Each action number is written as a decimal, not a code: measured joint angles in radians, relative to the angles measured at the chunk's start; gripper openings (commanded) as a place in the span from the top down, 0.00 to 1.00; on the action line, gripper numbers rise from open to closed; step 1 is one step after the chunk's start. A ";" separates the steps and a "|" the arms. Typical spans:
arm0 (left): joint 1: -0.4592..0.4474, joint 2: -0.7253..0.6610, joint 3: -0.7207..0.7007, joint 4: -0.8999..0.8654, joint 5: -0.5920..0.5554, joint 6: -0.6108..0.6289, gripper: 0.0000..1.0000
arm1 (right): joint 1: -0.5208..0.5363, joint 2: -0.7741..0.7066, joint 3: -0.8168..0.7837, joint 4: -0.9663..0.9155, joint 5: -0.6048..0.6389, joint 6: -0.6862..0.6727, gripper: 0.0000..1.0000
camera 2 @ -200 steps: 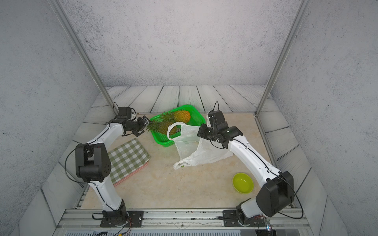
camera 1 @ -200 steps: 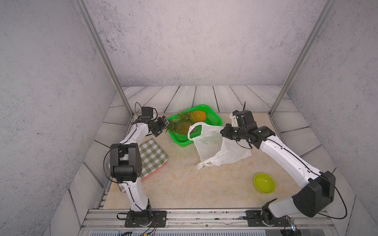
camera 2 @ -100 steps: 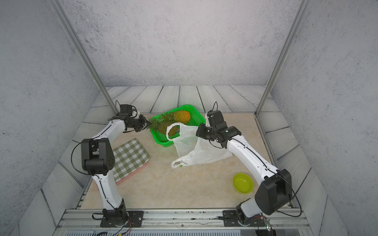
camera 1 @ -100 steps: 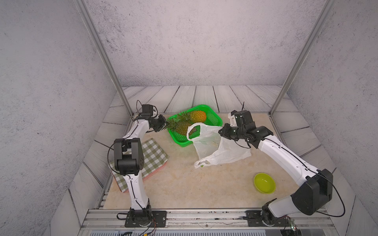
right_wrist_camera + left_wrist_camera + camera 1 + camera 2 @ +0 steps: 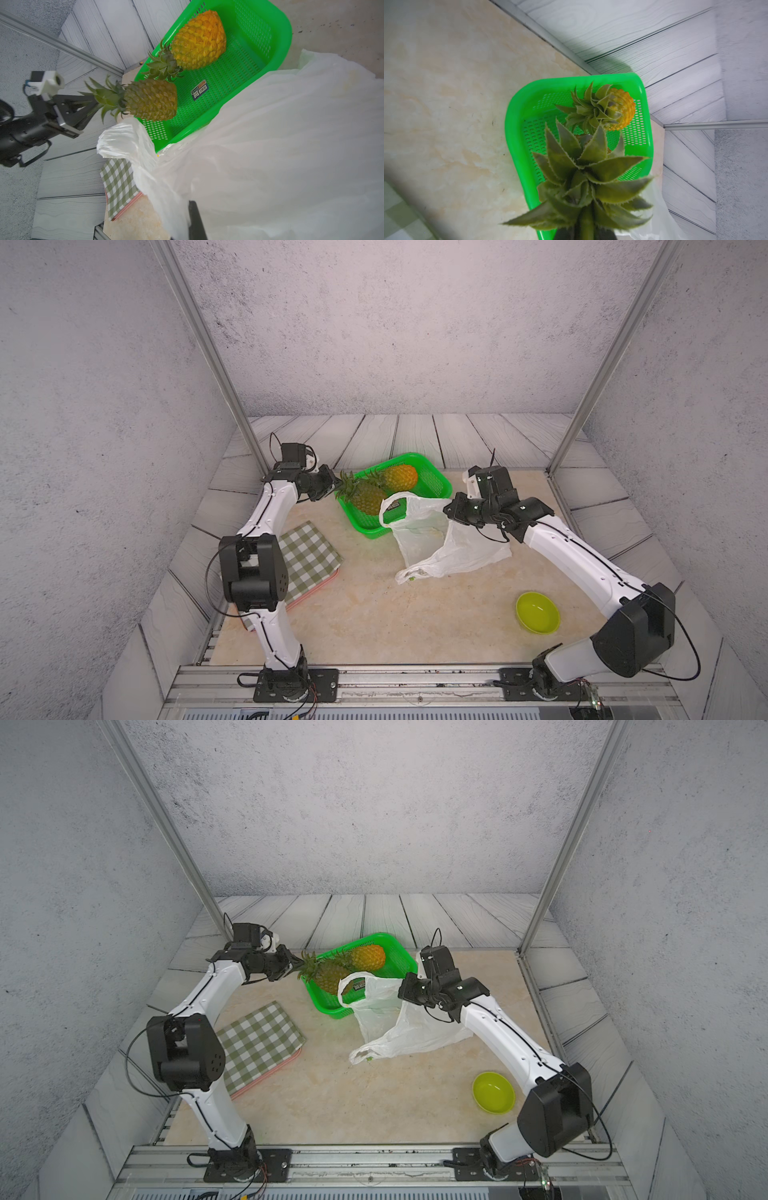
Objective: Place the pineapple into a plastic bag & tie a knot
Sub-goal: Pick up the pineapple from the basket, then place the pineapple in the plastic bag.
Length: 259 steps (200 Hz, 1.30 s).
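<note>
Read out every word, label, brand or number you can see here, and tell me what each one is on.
On the floor of the green plastic mesh basket, a small blue and orange sticker with a barcode: its print is too small to read.
On the thin white plastic bag: no lettering shows.
Nothing else in view carries text.

My left gripper [image 5: 296,965] is clamped on the leaf crown of the greener pineapple [image 5: 330,978], whose body is inside the green basket [image 5: 322,999] beside an orange pineapple [image 5: 368,957]. My right gripper [image 5: 401,991] pinches the rim of the plastic bag [image 5: 409,1029], holding its mouth raised just in front of the basket.
</note>
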 measured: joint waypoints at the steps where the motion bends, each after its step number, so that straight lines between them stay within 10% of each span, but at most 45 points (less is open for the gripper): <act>1: 0.000 -0.010 -0.005 0.003 0.000 -0.001 1.00 | 0.000 0.001 0.000 0.000 -0.001 0.000 1.00; 108: 0.013 -0.700 -0.445 -0.009 -0.021 -0.029 1.00 | 0.000 0.029 0.027 0.005 -0.023 0.062 1.00; 199: 0.088 -0.919 -0.512 -0.171 -0.019 -0.005 1.00 | 0.000 0.058 0.027 0.031 -0.060 0.097 1.00; 259: 0.057 -0.917 -0.757 0.071 0.060 -0.242 1.00 | 0.000 0.058 0.020 0.071 -0.098 0.148 1.00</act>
